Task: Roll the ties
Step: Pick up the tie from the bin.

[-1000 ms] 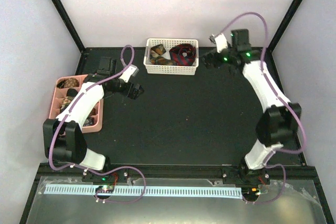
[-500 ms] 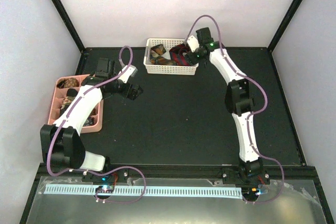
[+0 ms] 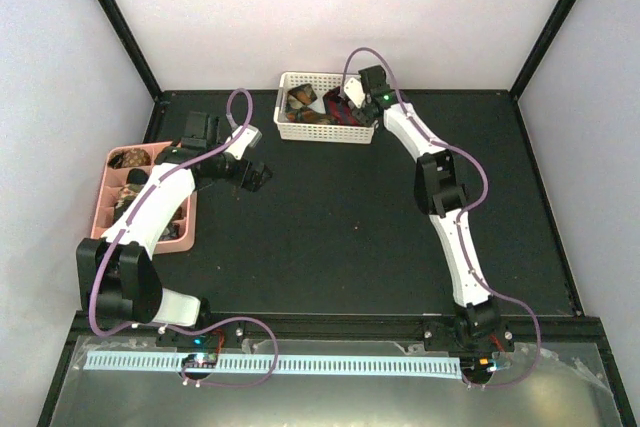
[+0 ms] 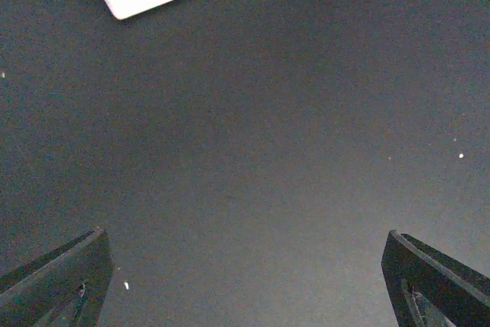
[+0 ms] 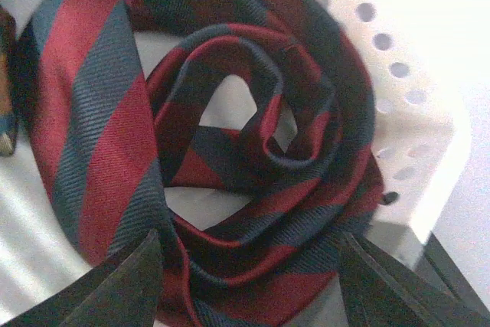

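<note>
At the far edge of the black bench point(image 3: 330, 217), the right gripper point(image 5: 249, 235) is held half open astride a loosely coiled, red-and-navy striped tie point(image 5: 306, 181).

red-navy striped tie point(image 5: 253, 166) loosely coiled (several loops) in basket point(image 5: 413, 105); brown tie point(image 3: 300, 100) beside

My black table point(image 3: 330, 227) carries a white perforated basket point(image 3: 300, 131) at the centre of its far edge and a pink compartment tray point(image 3: 101, 192) at my left edge, the two well apart. Below the table's near rail lie a white slotted strip point(image 3: 330, 364) and a grey metal sheet point(image 3: 400, 402). White walls point(image 3: 330, 7) stand behind.
</note>
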